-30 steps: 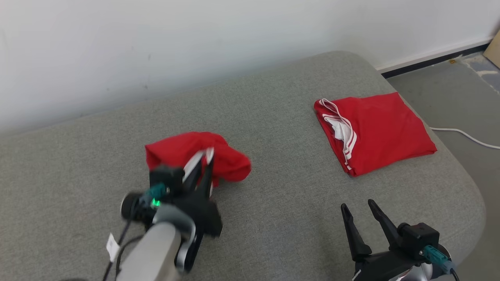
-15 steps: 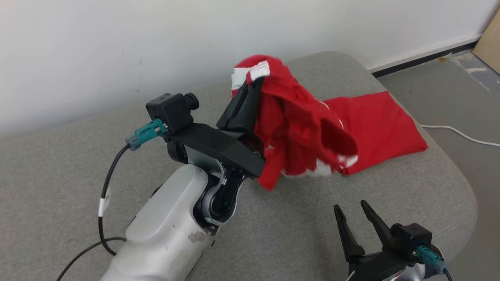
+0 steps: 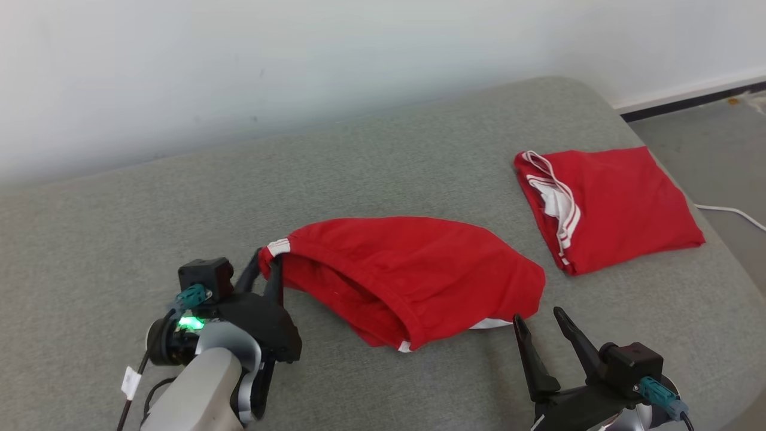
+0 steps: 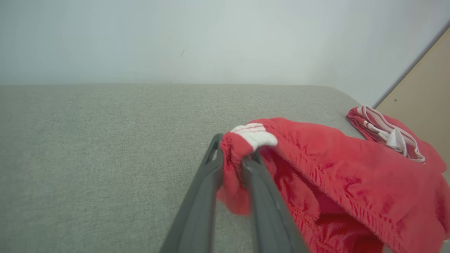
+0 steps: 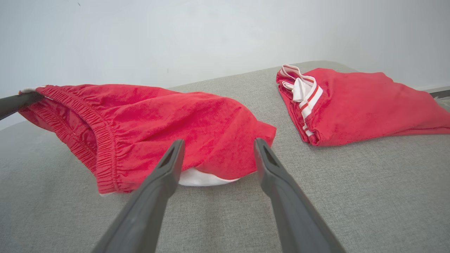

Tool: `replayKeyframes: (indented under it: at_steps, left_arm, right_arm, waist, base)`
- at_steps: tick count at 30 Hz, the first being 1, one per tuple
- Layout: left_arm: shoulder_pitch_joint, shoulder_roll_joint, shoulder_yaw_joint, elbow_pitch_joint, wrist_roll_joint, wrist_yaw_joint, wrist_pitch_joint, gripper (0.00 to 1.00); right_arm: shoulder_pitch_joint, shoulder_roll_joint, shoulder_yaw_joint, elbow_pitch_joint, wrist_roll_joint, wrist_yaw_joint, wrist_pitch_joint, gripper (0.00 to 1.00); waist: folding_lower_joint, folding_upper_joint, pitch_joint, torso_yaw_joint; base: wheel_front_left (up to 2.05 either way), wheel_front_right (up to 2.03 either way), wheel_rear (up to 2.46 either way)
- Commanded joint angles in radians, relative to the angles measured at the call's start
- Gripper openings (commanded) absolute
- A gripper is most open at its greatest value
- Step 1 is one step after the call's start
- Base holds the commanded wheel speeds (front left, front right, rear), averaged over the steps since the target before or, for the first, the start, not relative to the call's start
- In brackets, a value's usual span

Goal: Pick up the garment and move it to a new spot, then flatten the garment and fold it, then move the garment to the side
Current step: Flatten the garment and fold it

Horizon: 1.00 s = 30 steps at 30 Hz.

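Observation:
A red garment (image 3: 413, 275) with white trim and an elastic waistband lies spread loosely across the middle of the grey cushion (image 3: 389, 155). My left gripper (image 3: 267, 263) is shut on the waistband's left corner, beside a white tag. The left wrist view shows red fabric (image 4: 334, 158) pinched between the left gripper's (image 4: 233, 151) two fingers. Just below the garment's lower right edge, my right gripper (image 3: 538, 316) stands open and holds nothing. Seen from the right wrist, the garment (image 5: 158, 116) lies just beyond the open right gripper (image 5: 218, 142).
A second red garment (image 3: 604, 206), folded with its striped white trim showing, lies near the cushion's far right edge. Beyond that edge are the floor and a white cable (image 3: 730, 212). A white wall runs behind the cushion.
Half a second ago the left gripper held the garment high in the air; now it has come down to the lower left and the garment lies stretched out on the cushion. The camera also shifted.

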Motion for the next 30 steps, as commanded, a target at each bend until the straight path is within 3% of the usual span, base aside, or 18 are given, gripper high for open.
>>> replayKeyframes:
  at_steps: [1,8,11,21,27,30]
  left_arm:
    - [0.006,0.002,0.008,0.007,0.002,0.001,-0.002,1.0]
    - [0.062,-0.018,0.028,0.058,0.046,-0.028,-0.002,1.0]
    - [0.101,-0.027,0.014,0.035,0.063,-0.062,-0.002,1.0]
    - [0.228,-0.038,-0.127,-0.08,0.214,-0.149,-0.002,1.0]
    - [0.198,-0.058,-0.196,-0.064,0.305,-0.161,-0.001,1.0]
    - [0.161,-0.056,-0.234,-0.017,0.366,-0.141,-0.001,1.0]
  right_arm:
    - [0.004,0.0,0.0,-0.003,-0.003,-0.003,0.0,1.0]
    - [0.019,-0.008,-0.006,-0.007,-0.005,-0.003,0.01,1.0]
    - [0.026,-0.009,-0.006,-0.011,-0.006,-0.003,0.011,1.0]
    - [0.041,-0.007,-0.01,-0.021,0.0,-0.003,0.018,1.0]
    - [0.035,-0.007,-0.002,-0.036,-0.005,-0.003,0.025,1.0]
    - [0.026,-0.007,-0.004,-0.043,-0.009,-0.003,0.025,1.0]
  waist:
    - [-0.0001,-0.0001,-0.001,0.021]
    - [-0.0001,-0.0001,-0.026,0.066]
    - [-0.0001,-0.0001,-0.037,0.079]
    - [-0.0001,-0.0001,-0.052,0.075]
    - [-0.0001,-0.0001,-0.028,0.025]
    - [-0.0001,-0.0001,-0.005,-0.006]
  base:
    - [0.0,0.0,0.0]
    - [0.0,0.0,0.0]
    - [0.0,0.0,0.0]
    - [0.0,0.0,0.0]
    - [0.0,0.0,0.0]
    - [0.0,0.0,0.0]
